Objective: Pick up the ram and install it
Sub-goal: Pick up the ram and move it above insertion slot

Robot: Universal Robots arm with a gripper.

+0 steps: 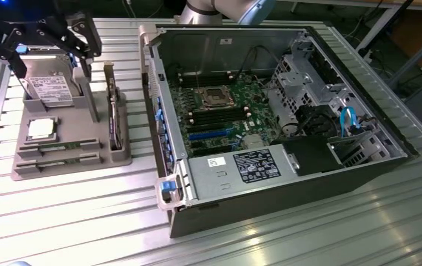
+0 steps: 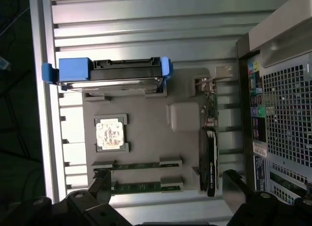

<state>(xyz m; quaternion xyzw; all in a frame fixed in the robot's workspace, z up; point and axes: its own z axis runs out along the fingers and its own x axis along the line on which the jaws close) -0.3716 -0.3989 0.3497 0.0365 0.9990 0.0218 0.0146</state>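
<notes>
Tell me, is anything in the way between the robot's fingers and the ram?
Nothing visible. The open fingers hang above the holder, and the ram lies uncovered in its slot. The hard drive and chip sit aside.

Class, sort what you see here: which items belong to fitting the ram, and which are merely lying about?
Job in hand: ram sticks in the grey holder; open gripper over it; motherboard in the open case.
Lying about: hard drive, processor chip, expansion card, in that same holder.
</notes>
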